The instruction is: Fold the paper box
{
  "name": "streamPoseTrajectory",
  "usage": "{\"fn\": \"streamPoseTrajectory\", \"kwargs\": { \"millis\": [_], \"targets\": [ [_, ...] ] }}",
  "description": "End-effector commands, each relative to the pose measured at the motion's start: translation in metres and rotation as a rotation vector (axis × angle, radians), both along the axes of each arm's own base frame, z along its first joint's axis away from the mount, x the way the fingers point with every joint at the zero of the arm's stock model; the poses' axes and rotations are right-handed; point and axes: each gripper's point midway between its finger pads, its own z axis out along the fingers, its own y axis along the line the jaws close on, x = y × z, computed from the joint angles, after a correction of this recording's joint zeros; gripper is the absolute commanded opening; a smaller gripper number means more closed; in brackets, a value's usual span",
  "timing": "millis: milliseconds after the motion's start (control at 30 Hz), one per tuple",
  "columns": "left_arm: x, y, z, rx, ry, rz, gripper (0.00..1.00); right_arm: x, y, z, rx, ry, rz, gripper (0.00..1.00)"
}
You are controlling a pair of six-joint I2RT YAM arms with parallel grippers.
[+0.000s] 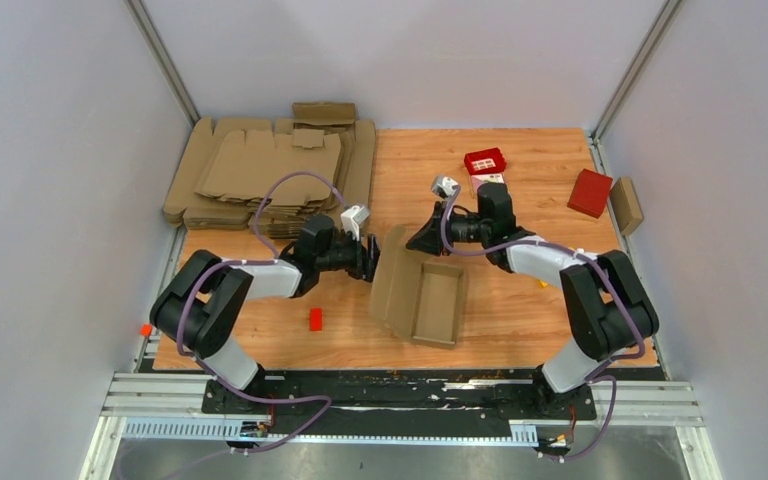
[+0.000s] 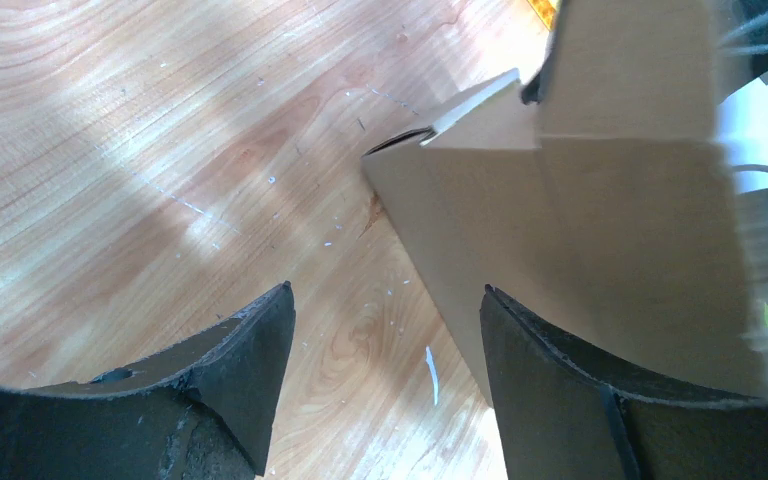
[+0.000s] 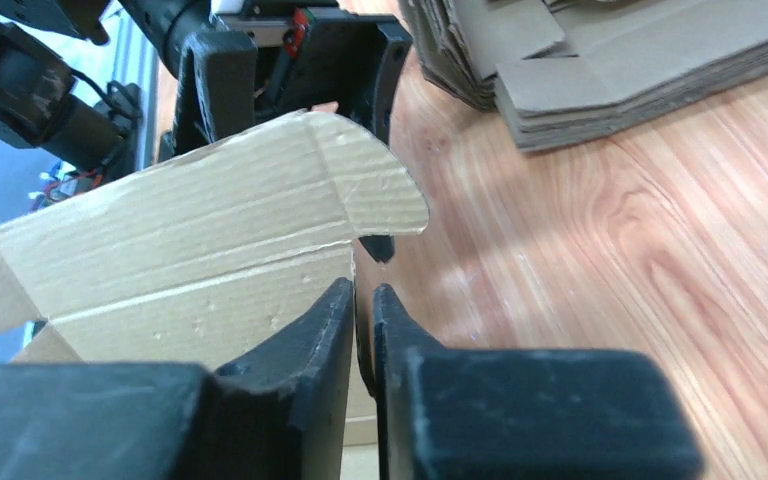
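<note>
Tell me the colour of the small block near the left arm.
The block is red; top external view.

markings on small red box too small to read, no legible text elsewhere

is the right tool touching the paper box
Touching. The right wrist view shows a flap edge of the paper box pinched in the narrow slit between the fingers of the right tool.
</note>
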Motion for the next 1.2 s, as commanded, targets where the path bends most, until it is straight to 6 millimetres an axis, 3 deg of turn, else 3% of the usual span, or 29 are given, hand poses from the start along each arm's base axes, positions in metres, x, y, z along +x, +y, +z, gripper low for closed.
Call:
{"fn": "streamPoseTrajectory", "kwargs": {
  "millis": [0,67,267,400,500,633,733,867,1000,1100,1167],
  "targets": [
    [0.005,-0.001,0.017,-0.004,-0.084,-0.001,0.76,0.005,-0.011,0.023,0.012,-0.108,-0.092,0.07],
    [0.006,0.002,0.018,0.007,-0.089,0.009,0.76,0.008,-0.017,0.029,0.005,-0.134,-0.145,0.0],
    [0.017,0.024,0.015,0.101,-0.102,0.15,0.79,0.033,-0.058,0.048,-0.05,-0.18,-0.508,0.0],
    [0.021,0.034,0.022,0.072,-0.094,0.244,0.81,0.034,-0.088,0.061,-0.009,-0.161,-0.725,0.0],
    [0.028,0.053,0.025,0.075,-0.092,0.35,0.82,0.031,-0.112,0.055,-0.008,-0.086,-0.883,0.0],
    [0.032,0.071,0.044,0.006,-0.153,0.438,0.87,0.02,-0.118,0.049,0.043,-0.004,-0.935,0.0],
    [0.03,0.094,0.06,-0.032,-0.248,0.553,0.99,0.018,-0.118,0.042,0.05,0.042,-0.954,0.0],
    [0.024,0.127,0.099,-0.119,-0.415,0.709,1.0,0.021,-0.122,0.036,0.049,0.077,-1.003,0.0],
    [0.029,0.16,0.115,-0.191,-0.39,0.929,1.0,0.019,-0.127,0.033,0.067,0.086,-1.04,0.0],
    [0.026,0.163,0.112,-0.266,-0.387,0.96,1.0,0.014,-0.128,0.036,0.102,0.071,-1.037,0.0],
    [0.027,0.153,0.115,-0.272,-0.434,0.894,1.0,0.013,-0.129,0.04,0.107,0.057,-1.032,0.0]
  ]
}}
